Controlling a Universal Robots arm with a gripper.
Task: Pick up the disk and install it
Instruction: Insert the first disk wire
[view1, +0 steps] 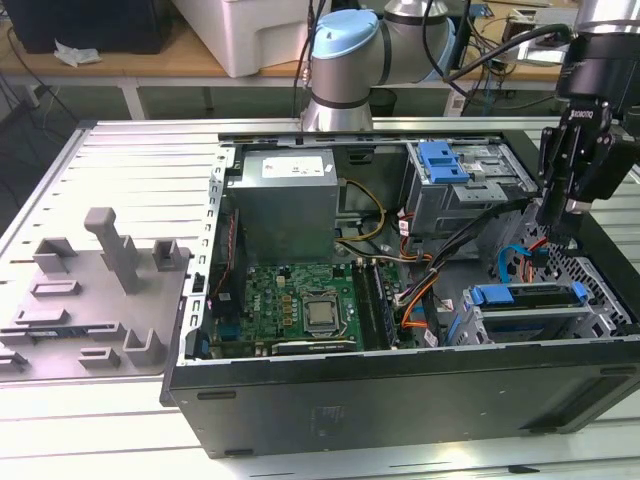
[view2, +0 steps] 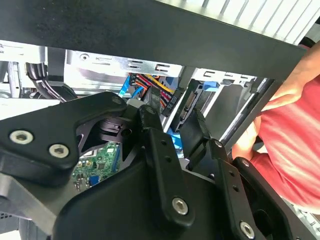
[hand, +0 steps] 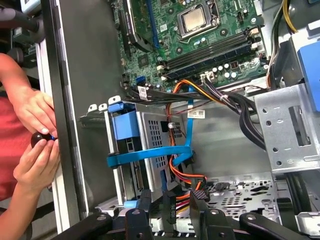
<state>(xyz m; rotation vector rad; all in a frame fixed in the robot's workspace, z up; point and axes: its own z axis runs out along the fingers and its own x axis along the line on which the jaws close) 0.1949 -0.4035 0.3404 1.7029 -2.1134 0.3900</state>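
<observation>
The black two-fingered pincer is hovering over the open black computer case, fingers slightly parted, gripping nothing. The silver hard disk in blue plastic bracket is sitting in the lower bay. Insertion seems to be finishing; next move is calling for a seating check.

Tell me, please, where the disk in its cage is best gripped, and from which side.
Probably by the blue bracket edge of the disk, from above through the case's open side: that edge faces up out of the grey cage, whose walls cover the flat faces.
</observation>
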